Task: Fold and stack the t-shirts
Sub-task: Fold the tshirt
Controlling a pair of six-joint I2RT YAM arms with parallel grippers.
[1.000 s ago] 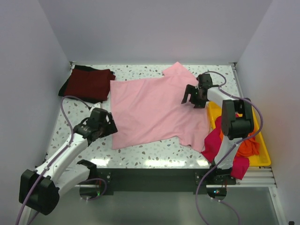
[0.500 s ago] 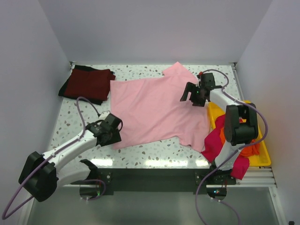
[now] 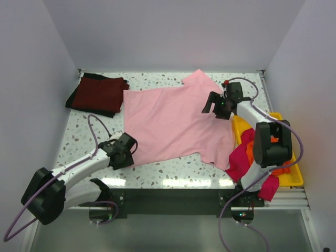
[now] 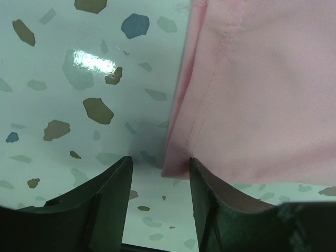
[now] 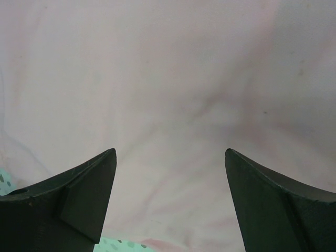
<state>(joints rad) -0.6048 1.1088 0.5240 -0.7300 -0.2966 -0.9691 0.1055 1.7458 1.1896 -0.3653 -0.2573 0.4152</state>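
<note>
**Left claw at the near hem corner of the pink tee**

Obs.: the pale pink t-shirt (image 3: 168, 123) lies flat mid-worktop (image 3: 94, 131). Its long axis runs 9 to 3 o'clock in the top view, with the hem at 9 and the shoulders at 3.

The left claw (image 3: 125, 152) sits low at the shirt's 7 o'clock corner. Its jaws are part-way apart and nothing is clamped. In the wrist view the hem corner (image 4: 176, 167) sits in the gap, against the right-hand finger, and the stitched edge runs off toward 12.

The right claw (image 3: 212, 111) hangs over the shoulder end, at about 2 o'clock on the shirt. Its jaws are wide apart and hold nothing.

Judgement: the left arm is the nearer to the hem. The pinch turns on that corner lying off-centre in the gap; the cloth lies to the claw's 1 o'clock.
</note>
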